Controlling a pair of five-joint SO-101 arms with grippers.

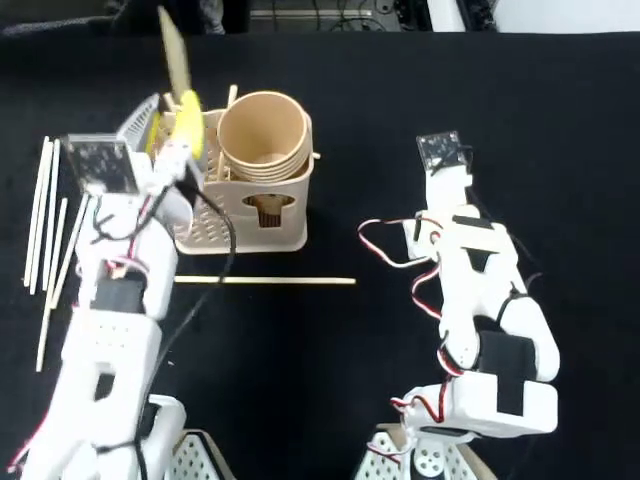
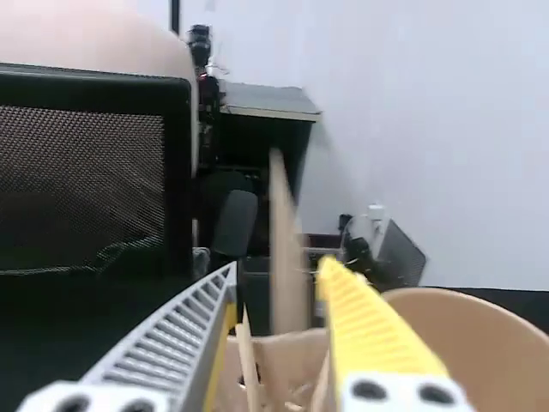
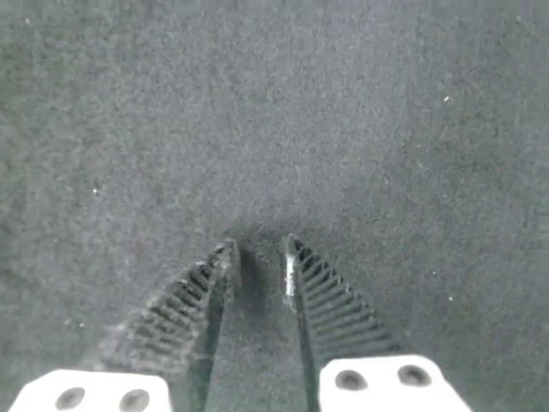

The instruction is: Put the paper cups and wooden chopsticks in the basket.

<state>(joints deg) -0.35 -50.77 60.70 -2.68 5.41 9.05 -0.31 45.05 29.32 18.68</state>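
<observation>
The left gripper (image 2: 281,270) is opening around a wooden chopstick (image 1: 175,60), upright over the left compartment of the basket (image 1: 250,215). Stacked paper cups (image 1: 262,135) sit in the basket's right compartment. Loose chopsticks (image 1: 45,215) lie on the black table (image 1: 400,90) at the far left, and another single chopstick (image 1: 265,281) lies just near of the basket. The right gripper (image 3: 259,249), well right of the basket, points down at the table with its fingers narrowly parted and empty.

table (image 1: 330,380), black surface: one basket (image 1: 245,225); single chopstick (image 1: 265,281) lying just before it; loose chopsticks (image 1: 42,215) along left edge.
</observation>
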